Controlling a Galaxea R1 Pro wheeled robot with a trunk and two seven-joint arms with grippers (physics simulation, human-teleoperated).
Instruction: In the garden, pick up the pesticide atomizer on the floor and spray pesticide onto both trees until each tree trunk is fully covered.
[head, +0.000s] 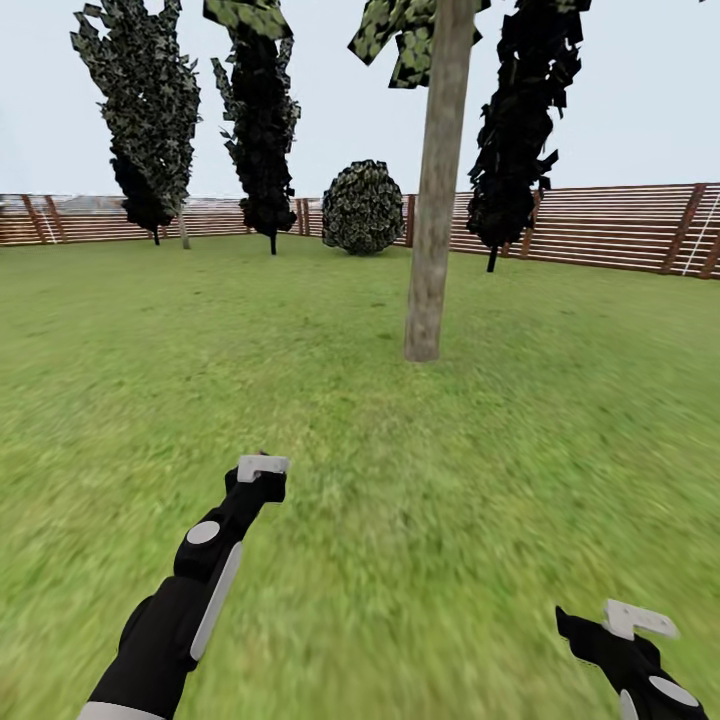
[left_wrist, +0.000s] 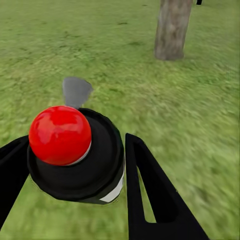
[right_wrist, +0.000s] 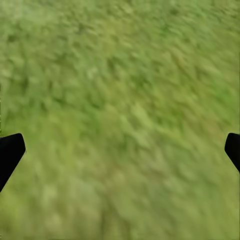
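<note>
Several tree trunks are counted on the lawn (head: 400, 480), ahead. One pesticide atomizer (left_wrist: 75, 150), red-capped, is clamped between the left gripper (left_wrist: 70, 165) fingers. The right gripper (right_wrist: 120, 150) is spread wide, nothing held.

I see open lawn (head: 300, 380) ahead of both arms; only the nearest tree trunk (head: 436, 200), slightly right of centre, blocks passage, fence (head: 610, 225) beyond.

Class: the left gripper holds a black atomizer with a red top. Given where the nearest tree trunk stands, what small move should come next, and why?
Probably roll forward toward the mottled grey-brown tree trunk. The left gripper is shut on the black atomizer with a red round top, but open green lawn separates it from the trunk, likely too far for the spray.
</note>
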